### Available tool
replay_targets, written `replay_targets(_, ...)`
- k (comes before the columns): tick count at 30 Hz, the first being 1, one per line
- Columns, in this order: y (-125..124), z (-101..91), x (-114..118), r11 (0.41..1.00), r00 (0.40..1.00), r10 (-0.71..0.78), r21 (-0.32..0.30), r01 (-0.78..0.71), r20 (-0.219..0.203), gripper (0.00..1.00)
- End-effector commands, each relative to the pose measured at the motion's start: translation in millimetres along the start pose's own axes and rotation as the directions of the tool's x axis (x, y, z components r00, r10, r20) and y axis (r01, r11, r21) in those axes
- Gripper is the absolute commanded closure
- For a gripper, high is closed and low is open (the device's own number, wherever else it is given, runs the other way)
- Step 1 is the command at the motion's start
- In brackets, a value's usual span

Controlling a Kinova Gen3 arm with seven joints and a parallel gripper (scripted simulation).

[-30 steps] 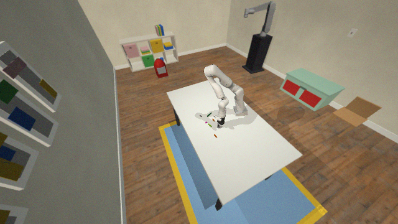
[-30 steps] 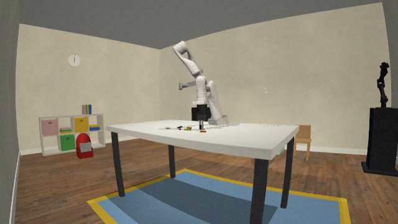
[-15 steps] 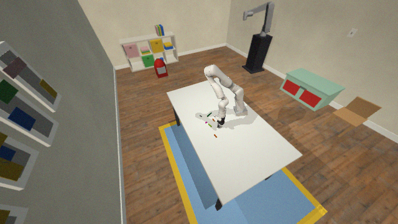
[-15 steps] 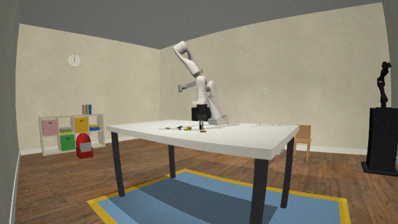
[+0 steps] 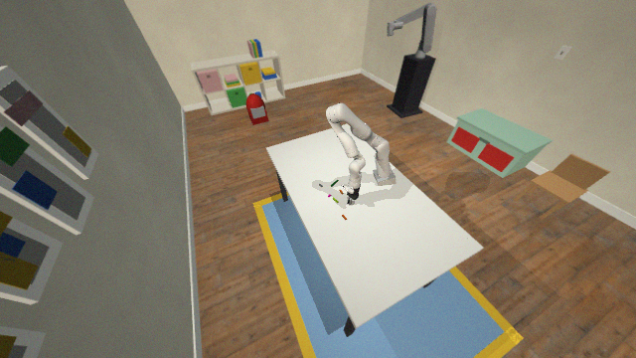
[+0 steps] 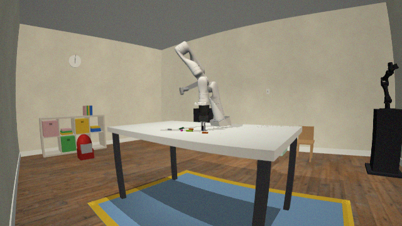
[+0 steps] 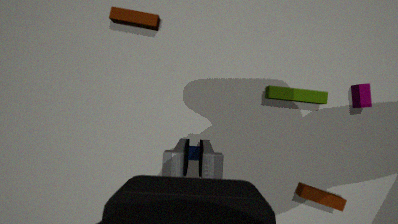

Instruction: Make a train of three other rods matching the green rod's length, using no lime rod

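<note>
Wrist view shows the grey two-finger gripper (image 7: 193,156) clamped narrow on a small blue rod (image 7: 193,152), held just above the white table top (image 7: 75,125). One flat orange rod (image 7: 134,17) lies far left, another orange rod (image 7: 320,196) near right, with a lime rod (image 7: 296,94) and a short magenta rod (image 7: 361,95) at right.

"What do you have around you?"

"Cream walls, a wood plank floor (image 6: 63,185), and a blue rug (image 6: 220,204) with a yellow border under your white table (image 6: 251,141)."

"And furniture?"

"You see a white cubby shelf (image 6: 72,135), a mint cabinet (image 5: 497,141) and a wall clock (image 6: 75,61)."
</note>
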State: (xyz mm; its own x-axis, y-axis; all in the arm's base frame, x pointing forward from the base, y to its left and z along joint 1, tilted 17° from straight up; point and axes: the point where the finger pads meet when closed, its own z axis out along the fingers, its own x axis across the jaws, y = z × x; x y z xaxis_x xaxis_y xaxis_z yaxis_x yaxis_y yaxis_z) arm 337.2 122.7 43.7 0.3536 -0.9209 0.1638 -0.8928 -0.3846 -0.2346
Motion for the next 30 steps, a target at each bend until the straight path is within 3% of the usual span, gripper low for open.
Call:
replay_targets(1,-0.4,-0.3,-0.1,1.0,1.0,0.0,0.001,0.0,0.0,0.64)
replay_targets(5,-0.4,-0.3,-0.1,1.0,1.0,0.0,0.001,0.0,0.0,0.64)
replay_targets(6,-0.4,-0.3,-0.1,1.0,1.0,0.0,0.001,0.0,0.0,0.58)
replay_targets(11,-0.4,-0.3,-0.1,1.0,1.0,0.0,0.001,0.0,0.0,0.52)
replay_targets(12,-0.4,-0.3,-0.1,1.0,1.0,0.0,0.001,0.0,0.0,0.46)
replay_targets(30,-0.4,-2.4,0.0,1.0,1.0,0.0,0.001,0.0,0.0,0.46)
